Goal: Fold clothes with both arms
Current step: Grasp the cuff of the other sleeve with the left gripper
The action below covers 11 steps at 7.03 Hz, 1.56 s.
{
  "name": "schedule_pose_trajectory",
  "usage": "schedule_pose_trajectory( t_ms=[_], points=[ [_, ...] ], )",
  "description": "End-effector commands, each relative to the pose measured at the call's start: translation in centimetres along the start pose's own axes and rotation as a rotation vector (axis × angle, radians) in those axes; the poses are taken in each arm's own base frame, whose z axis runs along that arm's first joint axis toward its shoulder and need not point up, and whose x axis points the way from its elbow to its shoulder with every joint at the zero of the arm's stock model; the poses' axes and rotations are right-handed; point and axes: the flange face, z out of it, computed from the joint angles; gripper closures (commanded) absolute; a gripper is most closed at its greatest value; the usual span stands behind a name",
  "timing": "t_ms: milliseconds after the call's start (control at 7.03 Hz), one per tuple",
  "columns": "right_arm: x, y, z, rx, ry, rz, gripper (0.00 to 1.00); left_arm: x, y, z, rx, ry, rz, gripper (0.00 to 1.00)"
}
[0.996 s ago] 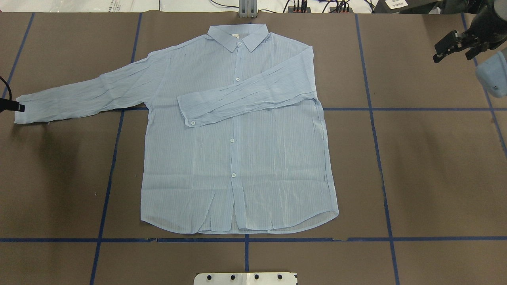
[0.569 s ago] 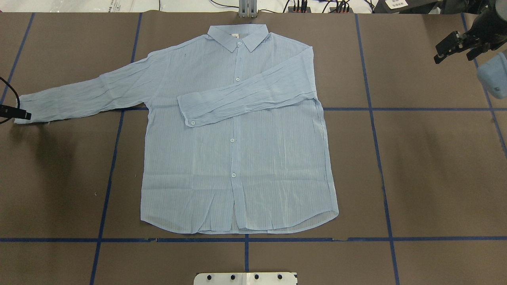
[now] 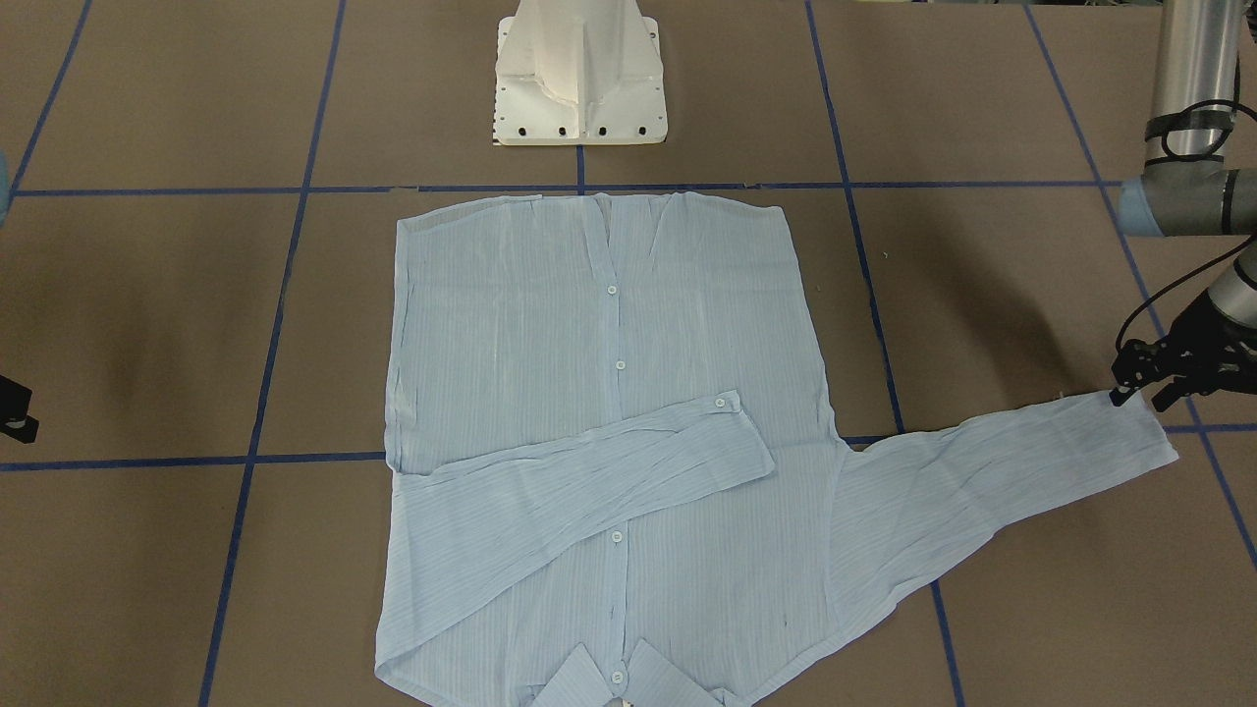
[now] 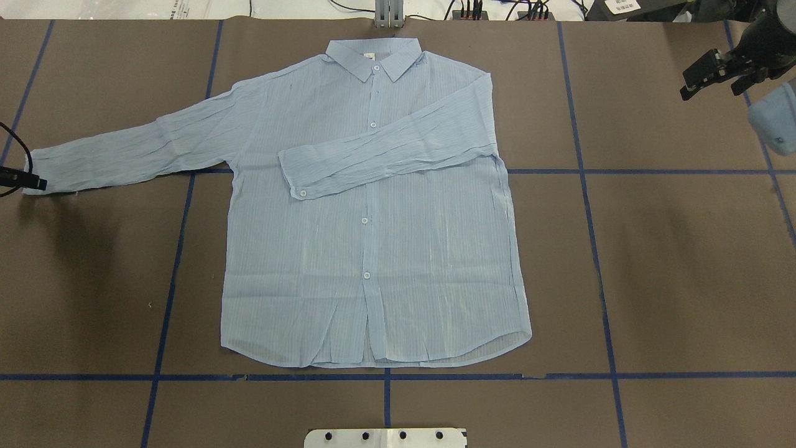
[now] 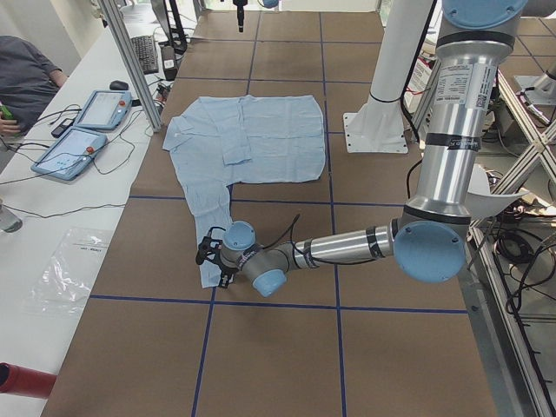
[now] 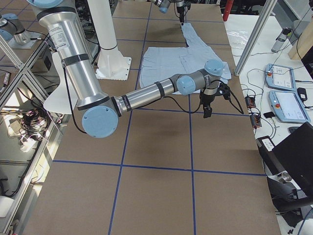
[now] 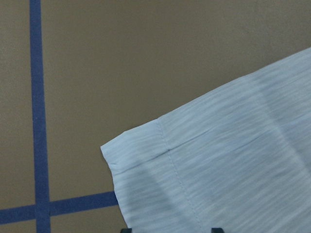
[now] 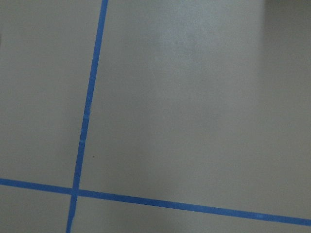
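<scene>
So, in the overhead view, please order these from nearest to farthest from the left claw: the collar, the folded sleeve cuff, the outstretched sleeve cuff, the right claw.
1. Outstretched sleeve cuff: far left edge, right at the left claw.
2. Folded sleeve cuff: lying across the middle of the view.
3. Collar: top centre.
4. Right claw: top right corner.
</scene>
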Motion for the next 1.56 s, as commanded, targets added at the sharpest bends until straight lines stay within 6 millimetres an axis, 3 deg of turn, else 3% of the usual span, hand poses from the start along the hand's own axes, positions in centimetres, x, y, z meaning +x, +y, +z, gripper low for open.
schedule_pose_trajectory(
  t_ms=[0, 285, 569, 854, 996, 1138, 1423],
  points=[
    [-0.1, 0.0, 0.0, 0.0, -0.002, -0.001, 0.0, 0.1, 0.1, 0.1, -0.004, 0.0, 0.002, 0.61],
    [-0.3, -0.1, -0.2, 0.004, -0.004, -0.005, 0.0, -0.2, 0.5, -0.1, -0.004, -0.001, 0.0, 1.0],
    [-0.3, -0.1, -0.2, 0.004, -0.005, -0.003, 0.0, 1.6, -0.5, -1.6, 0.025, 0.028, 0.035, 1.0],
    [-0.3, 0.1, -0.3, 0.005, -0.008, -0.001, 0.0, 6.7, -3.2, -5.1, 0.086, 0.09, 0.082, 1.0],
    [-0.3, 0.1, -0.3, 0.005, -0.008, 0.002, 0.0, 8.4, -4.7, -5.8, 0.065, 0.089, 0.066, 1.0],
    [-0.2, 0.2, -0.2, 0.003, -0.007, 0.004, 0.0, 11.5, -6.8, -7.6, 0.054, 0.105, 0.045, 1.0],
    [0.2, 0.5, 0.0, -0.003, -0.006, 0.009, 0.0, 20.8, -13.3, -12.4, 0.024, 0.15, -0.095, 1.0]
  ],
)
